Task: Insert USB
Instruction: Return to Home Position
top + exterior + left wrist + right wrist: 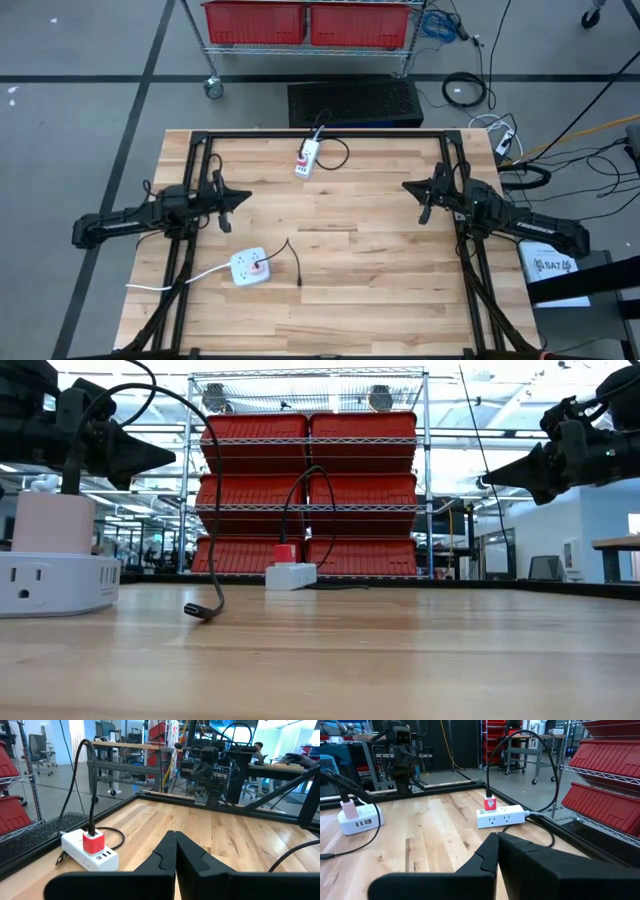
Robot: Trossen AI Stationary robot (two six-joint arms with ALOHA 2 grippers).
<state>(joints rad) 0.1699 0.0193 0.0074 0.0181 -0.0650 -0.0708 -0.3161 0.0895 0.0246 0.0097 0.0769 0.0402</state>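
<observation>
High view: both arms hang raised at either side, the USB lead seated in its adapter.
Left end effector (pixel 243 198) is clenched on nothing. The right end effector (pixel 410 187), facing it across the surface (pixel 380 270), is equally clenched and empty. Near the left end effector and lower, the light pink charger adapter (pixel 257 266) stands in the white outlet extension (pixel 243 270). The black charger cable (pixel 291 252) arches from it, its free plug on the surface. Homing well probably means retreating high, fingers together, clear of that arch.
</observation>
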